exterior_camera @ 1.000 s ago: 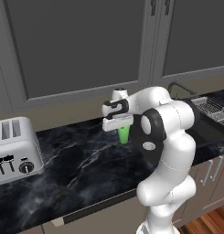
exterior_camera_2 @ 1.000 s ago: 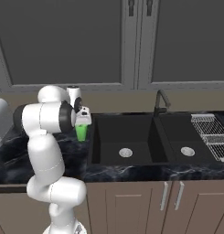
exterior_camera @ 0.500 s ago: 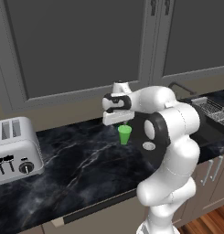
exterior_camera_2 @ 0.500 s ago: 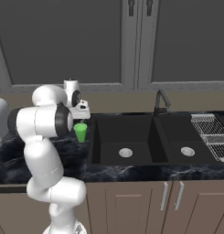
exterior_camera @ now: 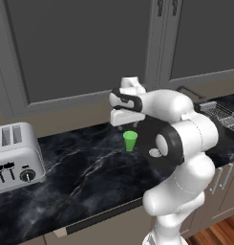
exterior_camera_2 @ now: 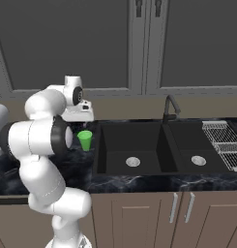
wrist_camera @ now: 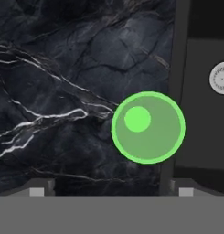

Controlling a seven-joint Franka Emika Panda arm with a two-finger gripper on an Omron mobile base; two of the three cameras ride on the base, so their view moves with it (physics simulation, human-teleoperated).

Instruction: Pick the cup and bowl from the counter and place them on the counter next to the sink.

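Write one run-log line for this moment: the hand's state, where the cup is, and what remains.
hand: open, above cup | cup: upright on counter, beside sink | bowl: not yet placed

The counter is glossy black marble with thin white veins. On it, just beside the sink, stands the cup, smooth bright green plastic. The sink looks matt and dark. Far from the sink, the toaster has brushed-metal sides.
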